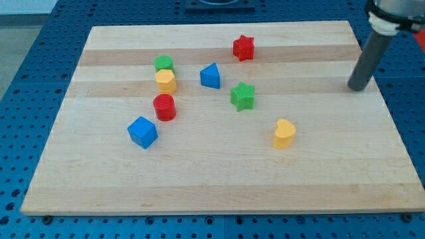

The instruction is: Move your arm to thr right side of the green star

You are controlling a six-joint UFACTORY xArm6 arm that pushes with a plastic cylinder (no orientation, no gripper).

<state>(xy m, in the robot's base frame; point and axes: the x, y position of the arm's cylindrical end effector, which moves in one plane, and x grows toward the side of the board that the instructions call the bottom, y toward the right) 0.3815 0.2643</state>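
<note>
The green star (243,96) lies near the middle of the wooden board (219,179). My tip (357,87) rests on the board near its right edge, far to the right of the green star and slightly higher in the view. No block touches the tip.
A red star (244,48) lies above the green star. A blue block (210,76) sits to its upper left. A green block (163,64), yellow block (166,81), red cylinder (164,107) and blue cube (142,131) stand at the left. A yellow block (284,133) lies at the lower right.
</note>
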